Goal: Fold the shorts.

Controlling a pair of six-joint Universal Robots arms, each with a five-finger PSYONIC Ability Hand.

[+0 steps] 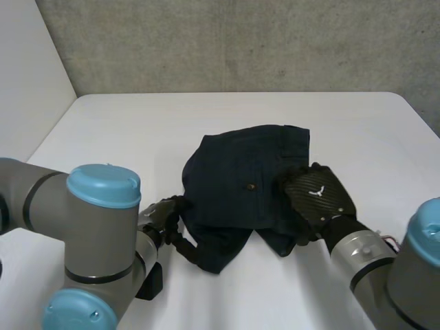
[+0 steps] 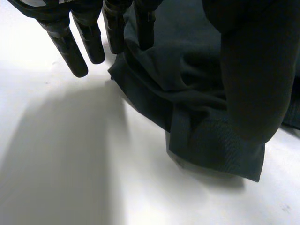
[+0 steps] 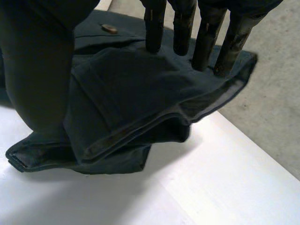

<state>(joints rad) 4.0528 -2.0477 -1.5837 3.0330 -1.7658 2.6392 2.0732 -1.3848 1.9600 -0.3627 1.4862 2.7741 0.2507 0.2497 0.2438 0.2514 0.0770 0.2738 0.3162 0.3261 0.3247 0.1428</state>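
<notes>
The dark navy shorts (image 1: pixel 240 172) lie folded in a bundle at the middle of the white table (image 1: pixel 124 130), a small button (image 1: pixel 251 186) facing up. My left hand (image 1: pixel 163 214) is at the bundle's near left edge; its straight fingers (image 2: pixel 70 47) reach down beside the cloth (image 2: pixel 187 93) and its thumb (image 2: pixel 253 84) hangs over the fold. My right hand (image 1: pixel 317 196) rests on the bundle's near right corner. Its straight fingertips (image 3: pixel 154 28) touch the top layer of the shorts (image 3: pixel 131 89) near the hem, the thumb (image 3: pixel 42 70) standing beside the layered edge.
A grey concrete wall (image 1: pixel 240 41) runs behind the table. The table's back edge lies past the shorts, with the grey wall beyond it. Bare table surface surrounds the bundle.
</notes>
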